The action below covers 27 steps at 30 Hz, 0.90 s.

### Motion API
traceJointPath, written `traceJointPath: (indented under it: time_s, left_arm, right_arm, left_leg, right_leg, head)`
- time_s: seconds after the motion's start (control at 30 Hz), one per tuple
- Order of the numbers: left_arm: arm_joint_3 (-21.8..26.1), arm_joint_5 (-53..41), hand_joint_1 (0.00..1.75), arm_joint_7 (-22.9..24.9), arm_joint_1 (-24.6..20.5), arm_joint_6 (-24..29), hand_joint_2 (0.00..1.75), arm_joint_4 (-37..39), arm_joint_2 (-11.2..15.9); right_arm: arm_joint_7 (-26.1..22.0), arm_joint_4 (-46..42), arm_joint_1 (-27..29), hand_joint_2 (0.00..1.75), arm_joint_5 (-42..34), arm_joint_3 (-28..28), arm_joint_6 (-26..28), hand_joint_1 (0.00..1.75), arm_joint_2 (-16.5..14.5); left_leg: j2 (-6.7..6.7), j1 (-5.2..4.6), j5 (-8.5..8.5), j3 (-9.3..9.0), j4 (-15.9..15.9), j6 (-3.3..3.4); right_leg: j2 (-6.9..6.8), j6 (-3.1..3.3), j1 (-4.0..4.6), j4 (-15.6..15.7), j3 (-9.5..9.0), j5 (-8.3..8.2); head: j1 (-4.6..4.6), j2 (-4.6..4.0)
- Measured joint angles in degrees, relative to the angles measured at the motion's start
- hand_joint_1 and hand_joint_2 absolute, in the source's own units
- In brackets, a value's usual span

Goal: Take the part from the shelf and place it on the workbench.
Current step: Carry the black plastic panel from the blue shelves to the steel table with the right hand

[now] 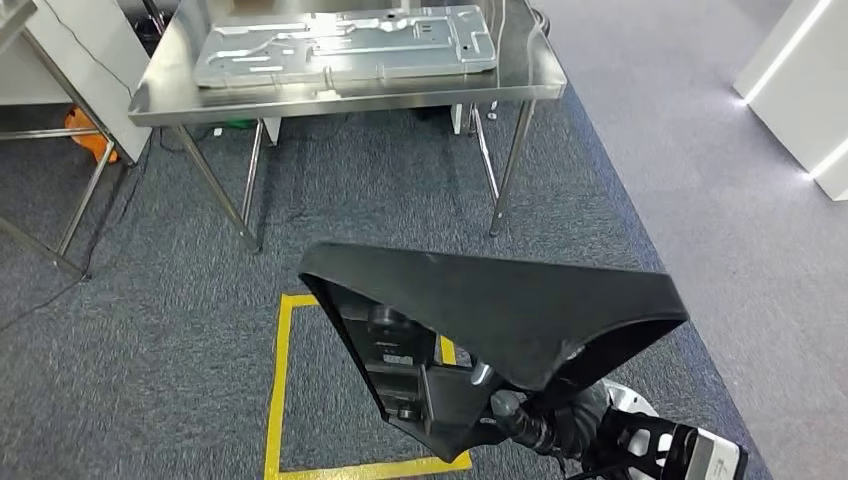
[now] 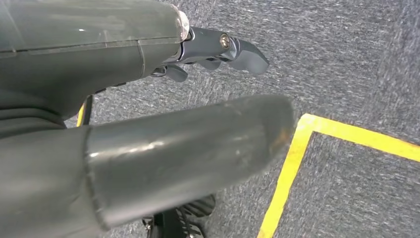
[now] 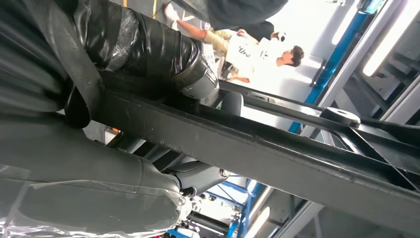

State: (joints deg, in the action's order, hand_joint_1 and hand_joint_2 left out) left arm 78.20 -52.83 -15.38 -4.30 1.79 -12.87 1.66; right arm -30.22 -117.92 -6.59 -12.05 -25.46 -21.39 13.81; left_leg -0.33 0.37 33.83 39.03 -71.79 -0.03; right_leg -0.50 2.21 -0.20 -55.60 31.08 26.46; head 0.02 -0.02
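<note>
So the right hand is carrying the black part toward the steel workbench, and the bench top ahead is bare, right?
Not bare. The head view shows a large grey sheet-metal panel already lying on the steel workbench. The rest holds: the right hand grips the black part over the carpet, short of the bench.

Black part (image 1: 520, 310), silver workbench (image 1: 540, 85), grey carpet (image 1: 150, 330), yellow floor tape (image 1: 277, 400).

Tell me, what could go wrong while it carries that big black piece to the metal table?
The black part is wide and gripped at one end by the right hand alone, so it may tip or slip. The left hand hangs free over the carpet, giving no support. The workbench already bears a large metal panel, so the part may knock against it.
</note>
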Motion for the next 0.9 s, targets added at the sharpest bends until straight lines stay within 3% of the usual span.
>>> traceJointPath:
  time_s: [0.03,0.07,0.13,0.17,0.23,0.37,0.4,0.47,0.5,0.53,0.57,0.6,0.67,0.7,0.77,0.83,0.9]
  left_arm:
    - [0.0,-0.03,0.0,0.0,0.05,0.0,0.0,0.0,0.02]
    - [0.0,-0.05,0.0,-0.01,0.07,0.0,0.0,0.0,0.04]
    - [0.0,-0.12,0.0,-0.03,0.05,-0.01,0.0,0.0,0.13]
    - [0.0,-0.13,0.0,-0.05,0.0,-0.03,0.0,0.0,0.18]
    - [0.0,-0.15,0.0,-0.07,-0.03,-0.05,0.0,0.0,0.24]
    - [0.0,-0.17,0.0,-0.09,0.09,0.03,0.0,0.0,0.26]
    - [0.0,-0.17,0.0,-0.09,0.04,0.05,0.0,0.0,0.26]
    - [0.0,-0.17,0.0,-0.12,-0.04,0.07,0.0,0.0,0.26]
    - [0.01,-0.17,0.0,-0.14,-0.02,0.07,0.0,0.0,0.26]
    - [0.01,-0.17,0.0,-0.16,0.02,0.07,0.0,0.0,0.25]
    - [0.01,-0.17,0.0,-0.19,0.06,0.07,0.0,0.0,0.25]
    - [0.01,-0.17,0.0,-0.21,0.07,0.07,0.0,0.0,0.24]
    - [0.0,-0.16,0.0,-0.25,0.03,0.07,0.0,0.0,0.21]
    - [0.0,-0.16,0.0,-0.25,0.01,0.07,0.0,0.0,0.2]
    - [0.01,-0.15,0.0,-0.2,0.0,0.09,0.0,0.0,0.17]
    - [0.01,-0.16,0.0,-0.16,-0.02,0.11,0.0,0.0,0.15]
    - [0.0,-0.17,0.0,-0.16,-0.11,0.13,0.0,0.0,0.17]
  right_arm:
    - [0.02,0.0,0.03,1.75,0.01,0.0,-0.01,1.75,-0.02]
    - [0.03,0.0,0.04,1.75,0.01,0.0,-0.01,1.75,-0.07]
    - [0.04,0.0,0.02,1.75,0.01,0.0,-0.01,1.75,-0.28]
    - [0.04,0.0,-0.04,1.75,0.01,0.0,-0.01,1.75,-0.39]
    - [0.09,0.0,-0.19,1.75,0.01,0.0,-0.01,1.75,-0.55]
    - [0.25,-0.02,-0.45,1.75,-0.01,0.0,0.02,1.75,-0.62]
    - [0.26,-0.02,-0.52,1.75,-0.03,0.0,0.03,1.75,-0.63]
    - [0.22,-0.02,-0.51,1.75,-0.12,0.0,-0.01,1.75,-0.63]
    - [0.19,-0.01,-0.43,1.75,-0.15,0.0,-0.05,1.75,-0.63]
    - [0.16,-0.01,-0.37,1.75,-0.18,0.0,-0.1,1.75,-0.63]
    - [0.13,-0.01,-0.34,1.75,-0.2,0.0,-0.13,1.75,-0.63]
    - [0.11,-0.01,-0.33,1.75,-0.21,0.0,-0.15,1.75,-0.63]
    - [0.09,-0.02,-0.35,1.75,-0.25,0.0,-0.17,1.75,-0.62]
    - [0.07,-0.02,-0.37,1.75,-0.27,0.0,-0.2,1.75,-0.62]
    - [0.06,-0.03,-0.35,1.75,-0.31,0.01,-0.29,1.75,-0.61]
    - [0.07,-0.07,-0.33,1.75,-0.32,0.02,-0.37,1.75,-0.62]
    - [0.05,-0.13,-0.39,1.75,-0.33,0.02,-0.36,1.75,-0.68]
  left_leg:
    - [0.02,0.23,-0.52,0.75,-0.79,-0.26]
    - [0.06,0.46,-2.11,0.43,0.58,-0.49]
    - [0.24,0.81,-6.4,-2.66,7.68,-0.72]
    - [0.3,0.76,-7.61,-4.24,11.06,-0.61]
    - [0.32,0.49,-7.7,-5.58,13.83,-0.01]
    - [0.15,0.55,-7.44,-6.22,14.46,1.57]
    - [0.14,0.65,-7.37,-6.54,14.65,1.95]
    - [0.15,0.61,-6.96,-6.93,14.68,2.41]
    - [0.13,0.58,-6.72,-7.16,14.67,2.47]
    - [0.09,0.56,-6.44,-7.47,14.66,2.46]
    - [0.01,0.55,-6.13,-7.9,14.65,2.38]
    - [-0.08,0.56,-5.76,-8.44,14.65,2.25]
    - [-0.25,0.48,-4.97,-9.26,14.62,1.79]
    - [-0.29,0.45,-4.67,-9.45,14.62,1.47]
    - [-0.28,0.4,-4.36,-9.67,14.85,0.78]
    - [-0.16,0.47,-4.07,-10.09,15.16,0.19]
    - [-0.04,0.56,-2.51,-9.01,12.23,-0.34]
  right_leg:
    - [0.0,-0.11,-0.04,-0.17,-0.1,0.25]
    - [0.0,-0.26,-0.1,-0.43,-0.24,0.56]
    - [0.0,-0.73,-0.22,-1.06,-0.68,1.4]
    - [0.0,-1.06,-0.18,-1.39,-0.79,1.81]
    - [-0.02,-1.7,-0.05,-1.65,-0.78,2.25]
    - [-0.01,-2.97,-0.22,-3.32,-0.35,3.59]
    - [0.07,-3.24,-0.33,-5.78,0.82,4.78]
    - [0.18,-3.54,-0.49,-13.34,5.1,7.69]
    - [0.2,-3.62,-0.54,-16.65,7.32,8.43]
    - [0.21,-3.65,-0.56,-18.3,8.8,8.14]
    - [0.21,-3.59,-0.57,-17.76,9.19,6.61]
    - [0.21,-3.44,-0.56,-15.06,8.44,4.14]
    - [0.26,-2.88,-0.36,-7.46,5.56,-0.33]
    - [0.3,-2.6,-0.19,-4.88,4.51,-1.22]
    - [0.47,-2.13,0.23,-3.12,3.81,-0.94]
    - [0.61,-1.62,0.07,-2.37,3.32,-0.8]
    - [0.51,-0.89,-0.24,-1.61,2.3,-0.6]
  head:
    - [0.0,0.0]
    - [0.0,0.0]
    - [0.0,0.0]
    - [0.01,0.0]
    - [0.01,0.0]
    - [0.01,0.0]
    - [0.01,0.0]
    - [0.01,0.0]
    - [0.01,0.0]
    - [0.01,0.0]
    - [0.01,0.0]
    - [0.01,0.0]
    - [0.02,0.0]
    - [0.01,0.0]
    - [-0.01,0.0]
    - [-0.01,0.0]
    - [-0.01,0.0]
